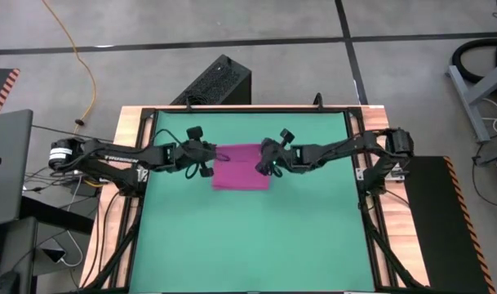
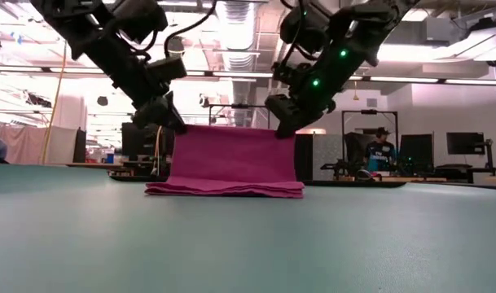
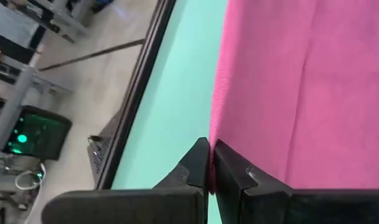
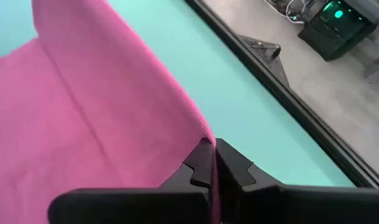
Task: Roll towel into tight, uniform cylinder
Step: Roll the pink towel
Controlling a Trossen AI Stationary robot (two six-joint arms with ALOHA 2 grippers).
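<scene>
Both claws are clamped on the towel, the left claw (image 3: 210, 163) pinching one top corner and the right claw (image 4: 213, 163) the other, so the far half of the towel (image 1: 241, 167) hangs up like a little curtain while the near half lies in flat folded layers on the green mat (image 1: 256, 245), around the middle of the worktop. No roll is there yet, so pretty much all the rolling looks left to do. The cloth is a soft, fine-weave magenta rectangle, limp and a bit creased.
</scene>
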